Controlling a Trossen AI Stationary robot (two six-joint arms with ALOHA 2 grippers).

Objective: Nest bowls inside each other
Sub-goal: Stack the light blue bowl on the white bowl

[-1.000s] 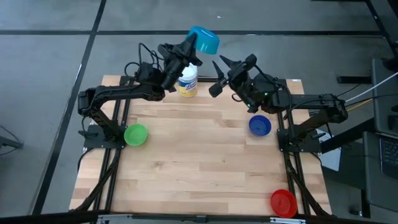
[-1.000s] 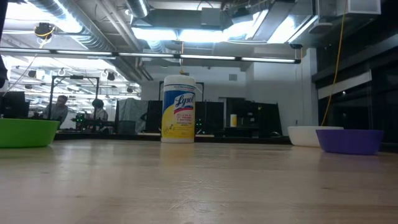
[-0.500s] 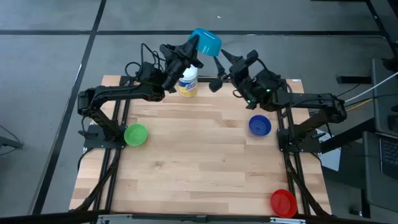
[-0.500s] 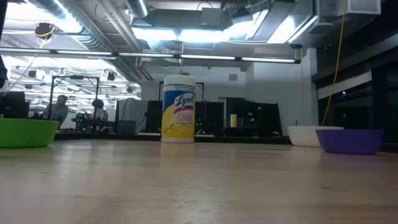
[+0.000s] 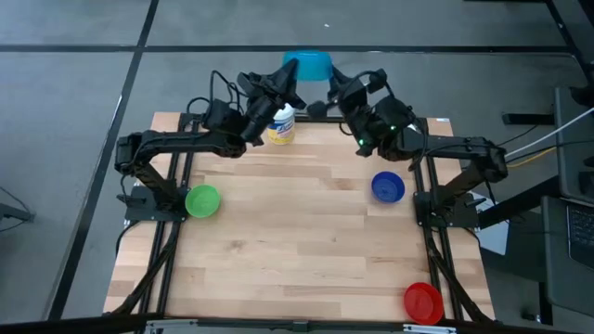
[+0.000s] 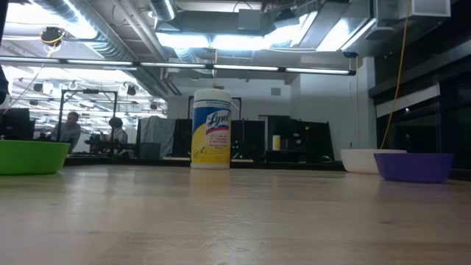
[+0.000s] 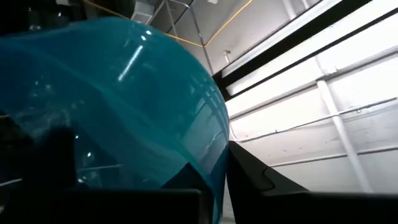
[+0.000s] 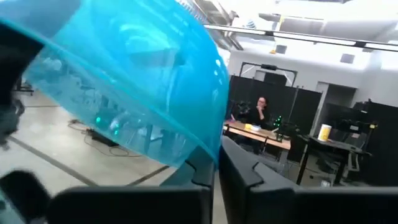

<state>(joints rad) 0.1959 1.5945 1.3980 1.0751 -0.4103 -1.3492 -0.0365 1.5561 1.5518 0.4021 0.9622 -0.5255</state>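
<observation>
A light blue bowl [image 5: 308,65] hangs high over the table's far edge, between my two grippers. My left gripper [image 5: 289,77] is shut on its left side and my right gripper [image 5: 328,85] is shut on its right side. The bowl shows large in both wrist views [image 7: 124,106] [image 8: 130,81]. On the table a green bowl [image 5: 202,200] rests at the left, a dark blue bowl [image 5: 388,186] at the right and a red bowl [image 5: 422,301] at the near right corner. A white bowl [image 6: 362,160] shows only in the low view, beside the dark blue one [image 6: 413,166]. My left gripper has the light blue bowl's rim [image 7: 208,171] pinched between its two fingers, with one finger [image 7: 255,183] showing beside the wall. The fingers slant upward from the table's left. The bowl is lifted clear of everything. My right gripper pinches the bowl's rim [image 8: 208,158] on the opposite side, the thin wall running down into the narrow gap between its two fingers [image 8: 249,174]. It comes about level from the table's right. The bowl stands tilted above the fingers, clear of the table.
A white canister with a yellow label [image 5: 281,123] stands at the far edge, below the raised bowl, and shows mid-table in the low view [image 6: 211,129]. Bare wood lies over the table's middle and near left. People sit at desks in the room behind.
My right gripper, open a second ago, has moved toward the table's far edge, up to the light blue bowl, and has shut on its rim. My left gripper has kept its hold, and the bowl has shifted slightly and turned more level.
</observation>
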